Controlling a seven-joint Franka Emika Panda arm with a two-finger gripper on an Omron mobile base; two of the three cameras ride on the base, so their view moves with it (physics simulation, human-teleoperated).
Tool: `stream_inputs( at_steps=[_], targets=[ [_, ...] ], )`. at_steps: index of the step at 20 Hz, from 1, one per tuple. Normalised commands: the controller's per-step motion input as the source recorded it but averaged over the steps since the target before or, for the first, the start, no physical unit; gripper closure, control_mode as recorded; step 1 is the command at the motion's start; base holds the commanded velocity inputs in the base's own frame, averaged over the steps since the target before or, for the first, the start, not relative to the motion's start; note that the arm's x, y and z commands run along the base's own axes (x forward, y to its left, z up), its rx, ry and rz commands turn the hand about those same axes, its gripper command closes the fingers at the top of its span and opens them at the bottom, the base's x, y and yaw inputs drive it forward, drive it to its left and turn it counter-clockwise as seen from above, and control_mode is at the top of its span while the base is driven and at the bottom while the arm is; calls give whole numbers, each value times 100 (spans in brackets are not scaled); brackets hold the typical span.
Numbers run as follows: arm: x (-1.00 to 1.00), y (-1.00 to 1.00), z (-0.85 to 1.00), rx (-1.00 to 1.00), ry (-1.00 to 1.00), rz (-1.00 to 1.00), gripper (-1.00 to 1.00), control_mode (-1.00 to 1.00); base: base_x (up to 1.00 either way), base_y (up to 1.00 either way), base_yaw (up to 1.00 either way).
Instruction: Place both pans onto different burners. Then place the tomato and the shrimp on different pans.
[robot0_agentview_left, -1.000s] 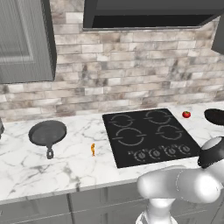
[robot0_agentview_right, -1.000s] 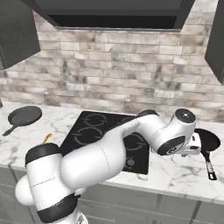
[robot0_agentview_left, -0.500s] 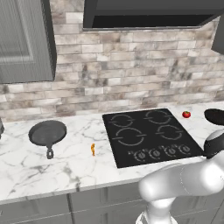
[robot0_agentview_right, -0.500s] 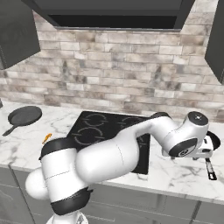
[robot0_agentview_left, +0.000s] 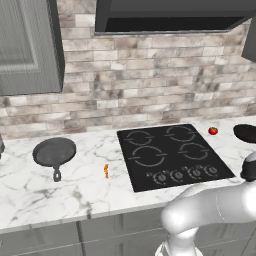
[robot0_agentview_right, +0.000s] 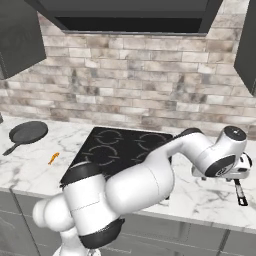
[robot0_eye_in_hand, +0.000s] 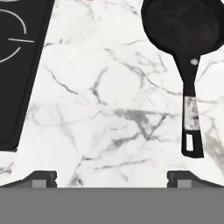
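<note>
Landmark for all positions: the black cooktop (robot0_agentview_left: 172, 155), set into the white marble counter (robot0_agentview_left: 75, 187) below the brick wall.

Grey skillet (robot0_agentview_left: 54, 152): on the counter well to the left of the cooktop, short loop handle pointing toward the front edge. Not on a burner.

Shrimp (robot0_agentview_left: 106, 171): on the marble between the skillet and the cooktop, just off the cooktop's left edge, near its front corner. Apart from both.

Tomato (robot0_agentview_left: 213, 131): on the counter just beside the cooktop's right edge, toward the back. Touching nothing else.

Black pan (robot0_eye_in_hand: 183, 27): on the marble to the right of the cooktop, beyond the tomato; its long thin handle (robot0_eye_in_hand: 191, 113) runs toward the counter front. In the left base view just its dark rim shows at the frame edge; in the right base view the handle end sticks out from behind the wrist.

Burners (robot0_agentview_left: 149, 156): four grey rings on the cooktop, all bare; knobs in a row along the front edge.

Gripper (robot0_eye_in_hand: 112, 177): over the bare marble between the cooktop's right edge and the black pan's handle, pointing down at the counter. Jaws spread wide, both tips (robot0_eye_in_hand: 41, 177) far apart at the bottom of the hand view, nothing between them. Handle lies toward the right-hand tip, not touching it
</note>
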Motion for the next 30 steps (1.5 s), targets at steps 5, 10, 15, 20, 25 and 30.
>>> stream_inputs(
  at_steps=[5, 10, 15, 20, 25, 30],
  targets=[
    [15, -13, -27, 0, -1, 0, -100, -100, 0, 0, 0],
    [24, -12, -20, 0, 0, 0, -100, -100, 0, 0, 0],
    [24, -20, -17, 0, 0, 0, -100, -100, 0, 0, 0],
    [18, -34, -16, 0, 0, 0, -100, -100, 0, 0, 0],
    [18, -41, -15, 1, 1, 0, -100, -100, 0, 0, 0],
    [16, -27, -13, 3, 1, 1, -100, -100, 0, 0, 0]
  ],
)
